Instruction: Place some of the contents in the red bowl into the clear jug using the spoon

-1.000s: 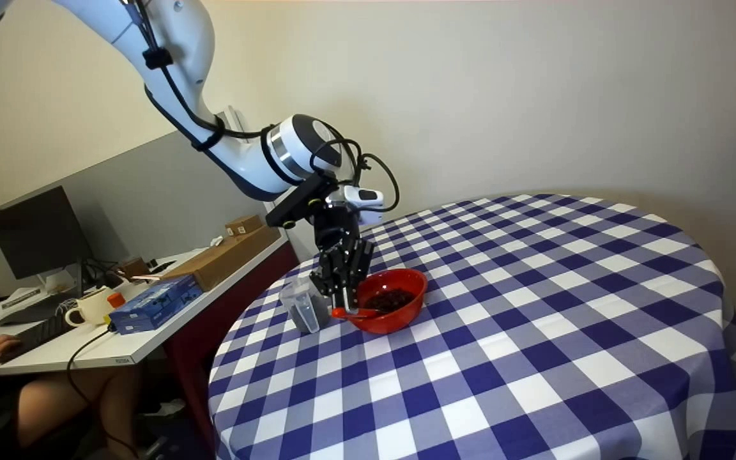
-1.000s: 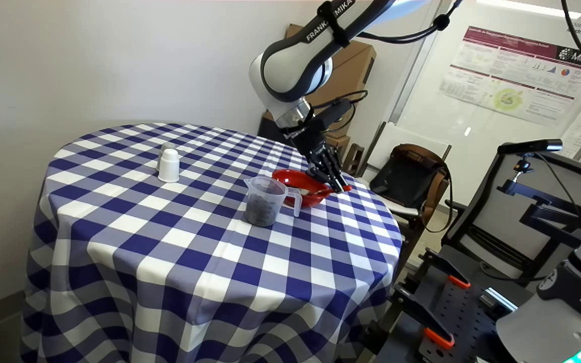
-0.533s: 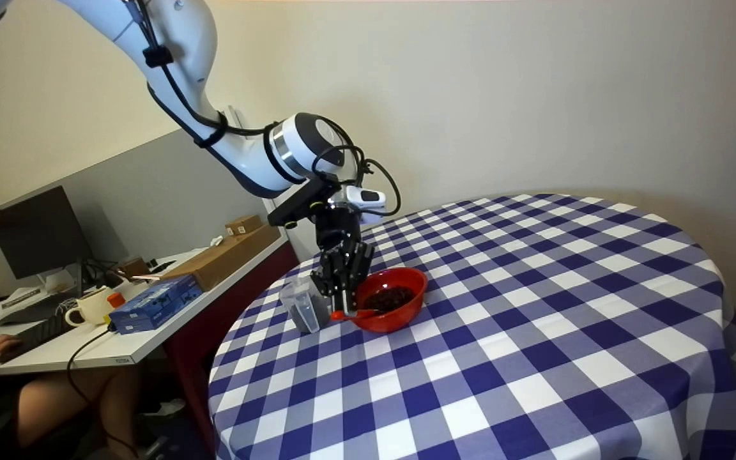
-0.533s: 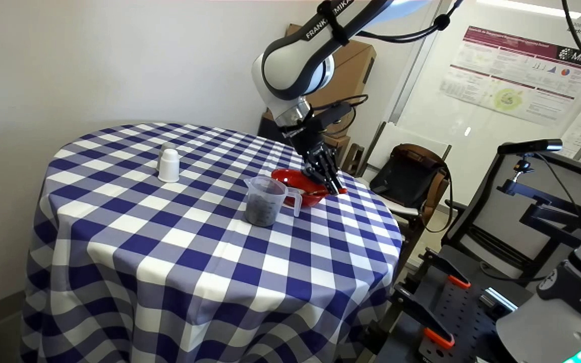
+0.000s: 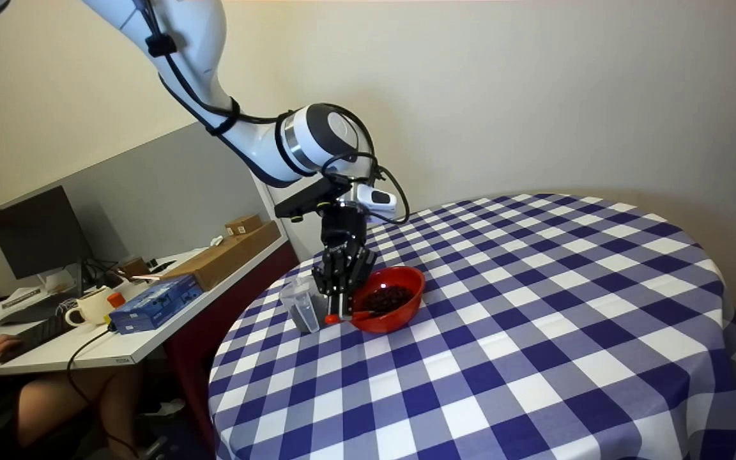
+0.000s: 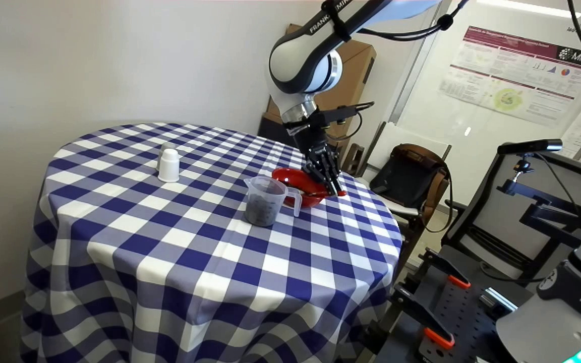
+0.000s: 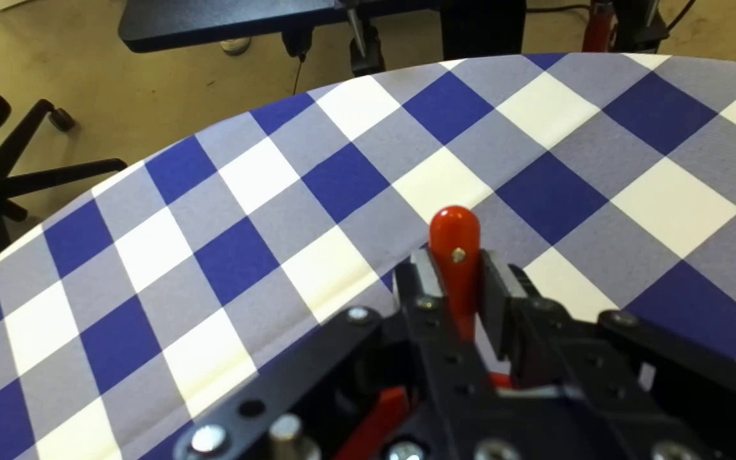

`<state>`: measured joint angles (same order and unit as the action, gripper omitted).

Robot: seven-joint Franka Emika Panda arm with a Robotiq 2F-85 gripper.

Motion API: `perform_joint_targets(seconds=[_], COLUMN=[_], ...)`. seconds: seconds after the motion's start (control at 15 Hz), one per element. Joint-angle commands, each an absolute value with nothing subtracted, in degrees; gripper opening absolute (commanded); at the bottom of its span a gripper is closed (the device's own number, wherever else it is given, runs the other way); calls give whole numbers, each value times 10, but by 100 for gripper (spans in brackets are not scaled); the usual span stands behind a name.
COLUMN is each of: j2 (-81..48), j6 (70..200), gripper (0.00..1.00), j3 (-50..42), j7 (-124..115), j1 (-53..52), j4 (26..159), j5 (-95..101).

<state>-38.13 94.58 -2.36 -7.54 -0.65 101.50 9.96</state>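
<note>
The red bowl (image 5: 395, 323) stands on the table and holds dark brown bits (image 5: 388, 298); it also shows in an exterior view (image 6: 286, 175). My gripper (image 5: 345, 312) is shut on the spoon's orange-red handle (image 5: 332, 319) at the bowl's near rim. In the wrist view the handle end (image 7: 455, 230) sticks out between the fingertips (image 7: 457, 275). The spoon slants into the bowl; its head is hidden in the bits. The clear jug (image 6: 263, 204) stands upright beside the bowl, partly behind the gripper in an exterior view (image 5: 302, 305). Its lower part looks dark grey.
A white shaker (image 6: 169, 165) stands on the checked tablecloth (image 6: 179, 237), with a greyish one behind it. The round table's edge lies close to the gripper. A desk (image 5: 144, 326) with a blue box (image 5: 156, 304) is beside the table.
The arm and wrist have swung a little and stand more upright. The gripper has shifted slightly with the spoon, still at the bowl. The bowl seems to have moved very slightly.
</note>
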Motion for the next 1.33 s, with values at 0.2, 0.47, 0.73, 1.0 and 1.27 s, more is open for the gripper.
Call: perform_joint_targets(seconds=[0.2, 0.47, 0.73, 1.0, 1.27], j2=[-369, -363, -356, -348, -334], j6=[966, 977, 982, 983, 985], gripper=[5, 5, 5, 5, 5], j3=[-16, -15, -13, -11, -12], j7=[-36, -19, 2, 20, 31], j1=[19, 32, 44, 52, 55], j4=[1022, 1023, 1026, 1031, 1039], j5=[41, 6, -26, -50, -65])
